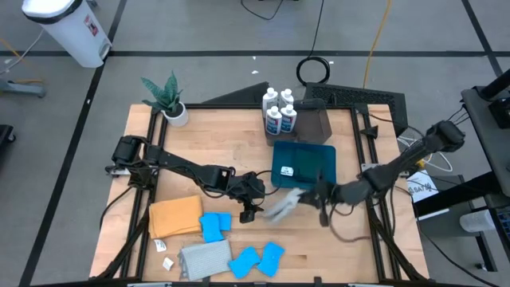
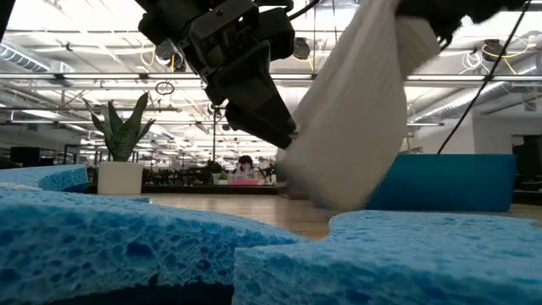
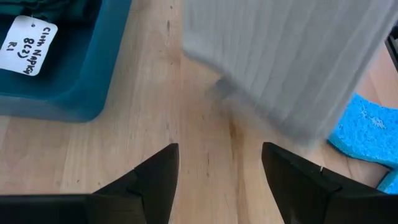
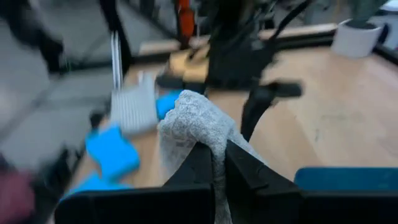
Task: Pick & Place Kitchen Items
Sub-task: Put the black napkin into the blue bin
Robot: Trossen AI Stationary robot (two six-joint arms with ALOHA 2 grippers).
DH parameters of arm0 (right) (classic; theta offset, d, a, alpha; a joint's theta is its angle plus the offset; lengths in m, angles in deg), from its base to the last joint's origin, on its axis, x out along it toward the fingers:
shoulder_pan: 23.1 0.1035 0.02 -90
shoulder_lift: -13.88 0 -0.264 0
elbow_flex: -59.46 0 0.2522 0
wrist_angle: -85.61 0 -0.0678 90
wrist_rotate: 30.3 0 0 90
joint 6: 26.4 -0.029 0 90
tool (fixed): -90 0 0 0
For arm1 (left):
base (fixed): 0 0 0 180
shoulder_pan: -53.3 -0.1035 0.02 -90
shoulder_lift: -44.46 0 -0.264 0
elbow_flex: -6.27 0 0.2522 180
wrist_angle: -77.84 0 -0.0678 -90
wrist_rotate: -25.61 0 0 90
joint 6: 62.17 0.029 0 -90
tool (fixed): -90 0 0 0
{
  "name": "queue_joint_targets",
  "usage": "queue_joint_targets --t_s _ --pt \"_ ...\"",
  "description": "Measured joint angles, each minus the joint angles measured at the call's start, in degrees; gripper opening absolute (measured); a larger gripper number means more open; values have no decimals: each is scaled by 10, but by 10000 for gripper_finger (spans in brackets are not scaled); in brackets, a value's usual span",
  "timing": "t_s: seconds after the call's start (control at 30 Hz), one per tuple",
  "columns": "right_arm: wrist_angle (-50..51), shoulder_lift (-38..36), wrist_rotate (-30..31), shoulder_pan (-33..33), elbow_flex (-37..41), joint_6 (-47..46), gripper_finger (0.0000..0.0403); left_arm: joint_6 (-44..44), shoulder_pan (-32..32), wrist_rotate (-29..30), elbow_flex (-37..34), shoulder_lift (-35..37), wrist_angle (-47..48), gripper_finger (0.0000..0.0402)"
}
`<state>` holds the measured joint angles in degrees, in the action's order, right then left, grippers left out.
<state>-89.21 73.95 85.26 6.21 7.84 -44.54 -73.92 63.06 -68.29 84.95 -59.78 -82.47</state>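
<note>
High view: right gripper (image 1: pixel 317 194) is pinching a grey cloth (image 1: pixel 283 204) beside the blue bin (image 1: pixel 304 163); left gripper (image 1: pixel 249 209), fingers spread, is hovering nearby.

The wooden table (image 1: pixel 239 135) carried a potted plant (image 1: pixel 169 100) at its far left corner and four white bottles (image 1: pixel 279 110) clustered at the far edge, in the left part of a dark grey tray (image 1: pixel 315 121). A blue bin (image 1: pixel 303 163) sat right of centre. Along the near left part lay an orange cloth (image 1: pixel 175 216), a folded grey cloth (image 1: pixel 205 259), and several blue sponges (image 1: pixel 215 226) between and beside them, two near the front edge.
</note>
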Motion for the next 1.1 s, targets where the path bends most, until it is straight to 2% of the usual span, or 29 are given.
queue_joint_targets --t_s 0.23,0.5,0.67,0.8,1.0,1.1 --pt "41 -103 28 -50 0 -9 0 0 0 0 0 0 0 237" --pt "33 -171 28 -106 0 181 0 0 0 0 0 0 0 237" --pt "51 -168 24 -161 -1 293 0 5 0 6 0 0 0 237" --pt "63 -143 -41 -215 -1 369 0 24 0 23 0 0 -1 237" --pt "61 -96 -200 -284 -1 521 0 26 0 30 0 0 -1 237" --pt "49 -73 -261 -308 -1 564 0 26 0 30 0 0 -1 237"
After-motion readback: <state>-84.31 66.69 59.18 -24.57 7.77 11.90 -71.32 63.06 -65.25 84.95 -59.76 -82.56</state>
